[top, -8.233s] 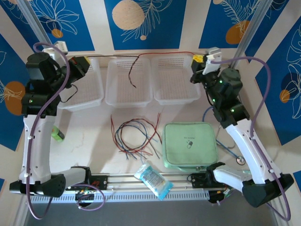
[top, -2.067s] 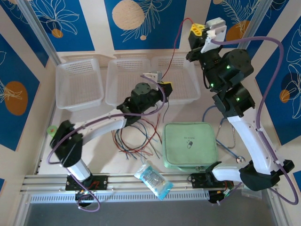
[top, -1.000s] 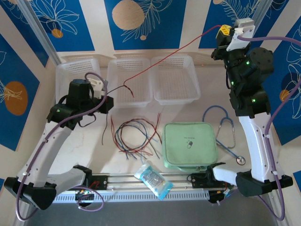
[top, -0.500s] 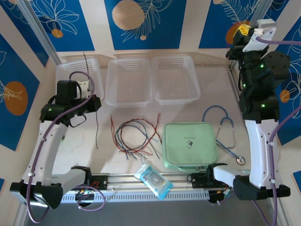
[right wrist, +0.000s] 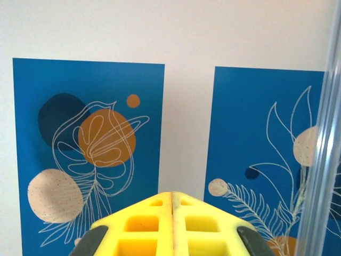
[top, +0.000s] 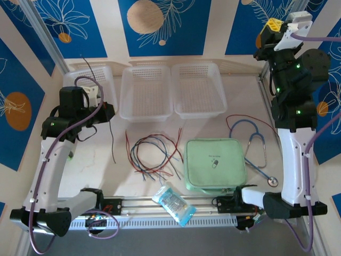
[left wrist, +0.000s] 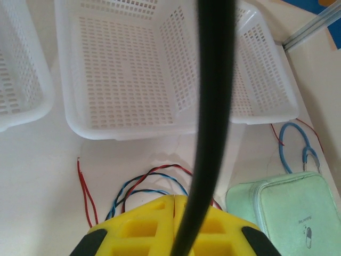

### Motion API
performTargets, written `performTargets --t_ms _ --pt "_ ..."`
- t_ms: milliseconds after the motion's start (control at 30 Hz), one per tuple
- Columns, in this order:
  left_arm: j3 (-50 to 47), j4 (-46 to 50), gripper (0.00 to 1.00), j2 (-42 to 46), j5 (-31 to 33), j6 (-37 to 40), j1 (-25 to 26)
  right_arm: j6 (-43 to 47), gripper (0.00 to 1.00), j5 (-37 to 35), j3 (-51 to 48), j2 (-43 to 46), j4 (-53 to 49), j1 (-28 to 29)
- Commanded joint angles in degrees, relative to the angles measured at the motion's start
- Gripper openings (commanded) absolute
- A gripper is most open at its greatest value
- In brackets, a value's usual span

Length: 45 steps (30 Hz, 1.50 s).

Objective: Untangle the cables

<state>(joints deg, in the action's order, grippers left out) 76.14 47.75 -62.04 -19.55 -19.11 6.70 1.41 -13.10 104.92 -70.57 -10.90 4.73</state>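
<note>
Firmly clamped on a black cable (left wrist: 213, 106), the left tool (left wrist: 173, 205) holds it hanging over the desk (top: 213, 125) near the white baskets (left wrist: 133, 69); the right tool (right wrist: 171, 198) sits high, fingers pressed together; the other cables (top: 152, 154) lie looped on the desk beside a green pouch (top: 216, 165); one red cable (top: 234, 118) curls by the stethoscope (top: 257, 143).

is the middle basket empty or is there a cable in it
Empty: the middle basket has a bare perforated floor; the loose cables lie on the table in front of it.
</note>
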Motion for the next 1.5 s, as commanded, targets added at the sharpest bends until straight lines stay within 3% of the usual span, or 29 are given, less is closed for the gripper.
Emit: performTargets --t_ms 0,200,300,400,600,733,867,1100,1467 --pt "0.68 -1.65 0.00 0.31 -1.63 -0.99 -0.46 -2.22 0.00 2.31 3.94 -3.80 1.85 1.52" --pt "-0.40 -1.69 0.00 0.34 -2.60 -1.89 -0.46 -0.94 0.00 3.20 11.18 -8.79 -6.29 5.92" --pt "-2.02 -2.38 0.00 0.76 -2.99 -2.38 -0.46 -4.03 0.00 -1.01 8.01 -8.12 -12.42 5.11" --pt "-3.72 -3.94 0.00 0.87 -4.76 -3.70 -0.44 -11.40 0.00 -0.55 1.58 -6.39 -19.71 1.78" --pt "-3.71 -4.96 0.00 -0.31 -5.44 -4.04 -0.37 -24.61 0.20 0.10 -12.19 -7.78 -32.86 -8.53" --pt "-3.80 -6.06 0.00 -1.55 -6.34 -4.69 -0.24 -29.65 0.31 6.34 -19.05 -11.98 -35.34 -16.45" --pt "-4.06 -6.90 0.00 -2.72 -6.58 -5.01 0.11 -29.75 0.45 10.91 -22.04 -18.40 -35.02 -18.97" --pt "-5.89 -8.20 0.00 -3.26 -5.95 -5.41 0.68 -29.68 0.46 11.77 -17.29 -33.23 -38.18 -16.35" --pt "-5.74 -9.54 0.00 -6.87 -5.47 -4.83 0.86 -43.25 0.45 -2.89 2.90 -52.98 -46.43 -13.44"
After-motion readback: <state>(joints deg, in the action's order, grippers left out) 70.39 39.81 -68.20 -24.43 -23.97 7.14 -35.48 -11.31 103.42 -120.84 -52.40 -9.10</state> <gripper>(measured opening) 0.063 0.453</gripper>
